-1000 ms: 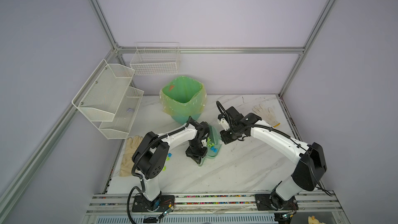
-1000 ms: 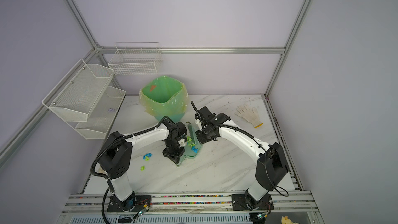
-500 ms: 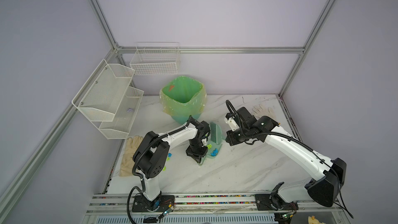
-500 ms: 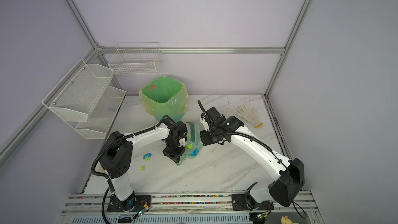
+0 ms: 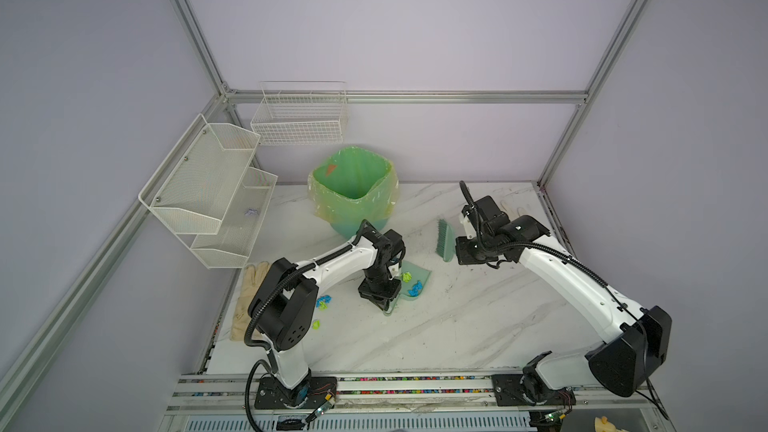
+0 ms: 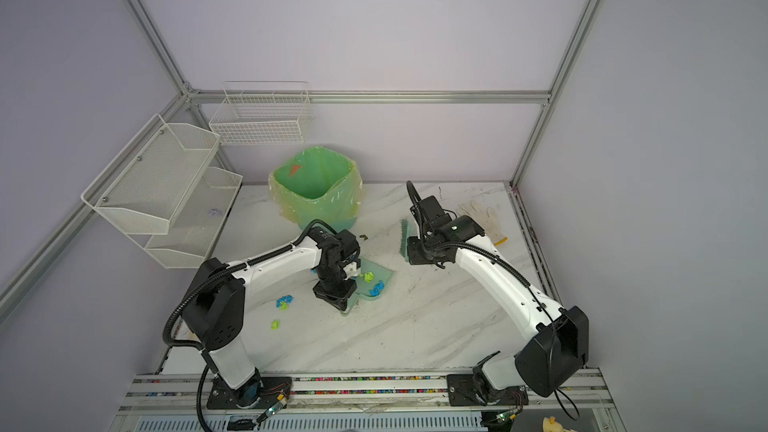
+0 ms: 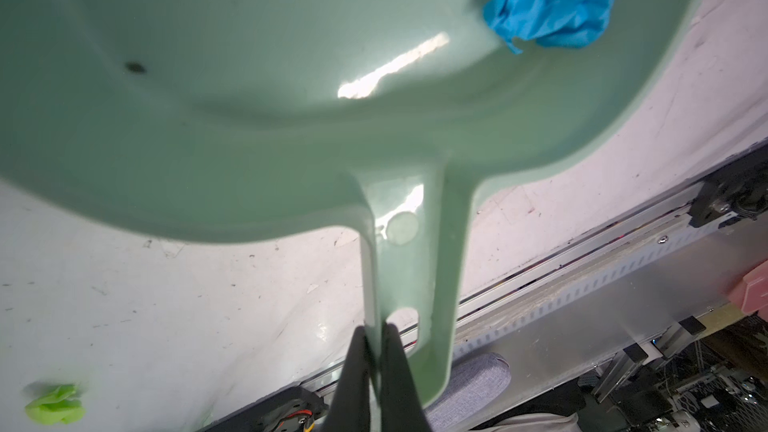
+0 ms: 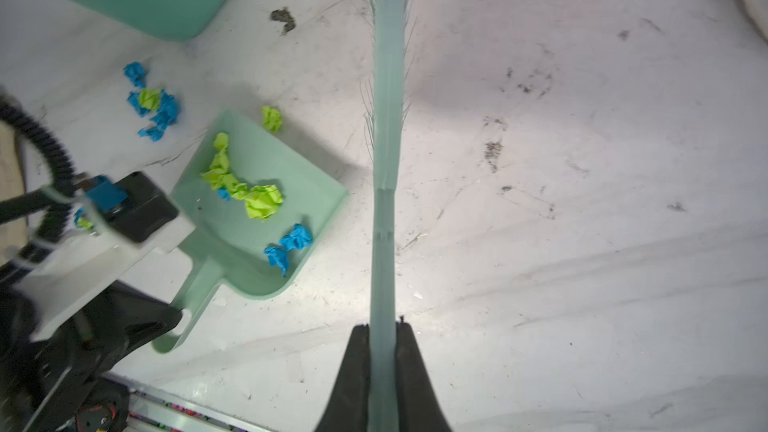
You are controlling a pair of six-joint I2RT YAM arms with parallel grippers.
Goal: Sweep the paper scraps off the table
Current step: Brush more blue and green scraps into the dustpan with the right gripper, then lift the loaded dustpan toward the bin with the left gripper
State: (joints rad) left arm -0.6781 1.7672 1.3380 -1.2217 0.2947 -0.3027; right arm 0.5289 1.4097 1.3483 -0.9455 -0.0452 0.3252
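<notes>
My left gripper (image 5: pixel 386 307) (image 7: pixel 376 334) is shut on the handle of a pale green dustpan (image 5: pixel 419 278) (image 7: pixel 249 97) that is held a little above the table (image 5: pixel 457 326). Several paper scraps (image 8: pixel 257 197) (image 5: pixel 414 288), blue and yellow-green, lie inside it. More scraps (image 5: pixel 324 302) (image 6: pixel 284 302) (image 8: pixel 153 105) rest on the table left of the pan, and one yellow-green wad (image 8: pixel 271 118) sits at its lip. My right gripper (image 5: pixel 452 256) (image 8: pixel 382 330) is shut on the handle of a green brush (image 5: pixel 443 238) (image 8: pixel 388 97), held off to the right of the dustpan.
A bin lined with a green bag (image 5: pixel 353 189) stands behind the dustpan. A white glove (image 6: pixel 482 218) lies at the back right, a tan glove (image 5: pixel 249 297) at the left edge. Wire shelves (image 5: pixel 208 184) hang on the left wall. A dark speck (image 8: pixel 283 18) lies near the bin.
My right arm has carried the brush away from the dustpan, to the right. The left gripper and dustpan have stayed in place.
</notes>
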